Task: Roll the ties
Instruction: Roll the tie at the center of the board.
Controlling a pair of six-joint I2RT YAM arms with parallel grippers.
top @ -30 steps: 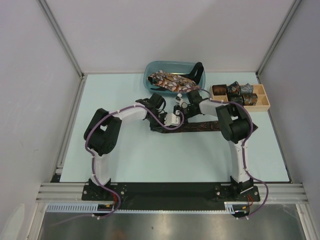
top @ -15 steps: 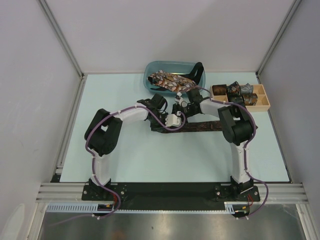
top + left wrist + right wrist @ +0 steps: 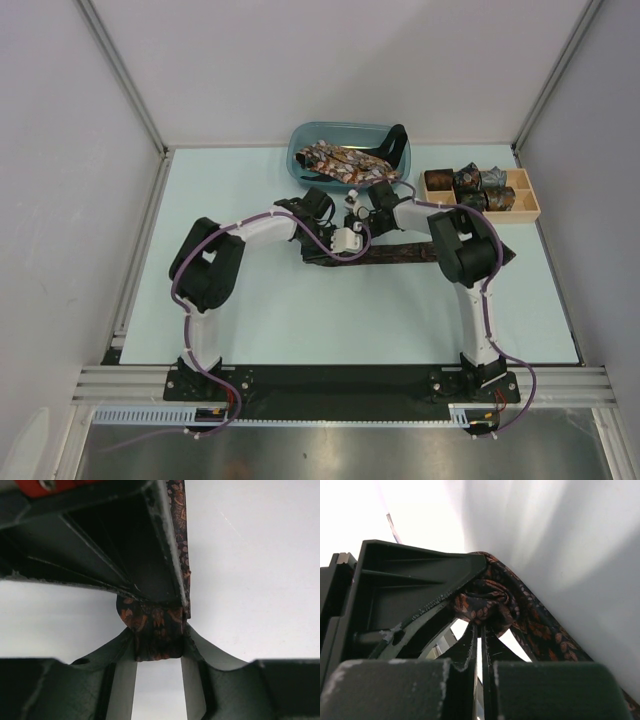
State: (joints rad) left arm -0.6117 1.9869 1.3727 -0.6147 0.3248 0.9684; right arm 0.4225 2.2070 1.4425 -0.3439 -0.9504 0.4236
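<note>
A dark brown printed tie [image 3: 420, 252] lies stretched across the table, left to right. Its end is lifted where both grippers meet. My left gripper [image 3: 351, 224] is partly open around a small rolled end of this tie [image 3: 154, 627], held between its fingertips [image 3: 124, 650]. My right gripper [image 3: 359, 211] is shut on bunched fabric of the same tie [image 3: 487, 602], with the tie trailing down to the right. The right gripper's finger shows as a dark frame [image 3: 125, 555] in the left wrist view. More loose ties [image 3: 345, 162] lie in a blue basket [image 3: 298, 138].
A wooden divided tray [image 3: 524, 196] at the back right holds several rolled ties [image 3: 466, 182]. The blue basket stands just behind the grippers. Grey walls enclose the table on three sides. Purple cables run along both arms.
The right gripper and forearm have shifted a little left and toward the front. The left arm has barely moved. Both grippers still hold the tie.
</note>
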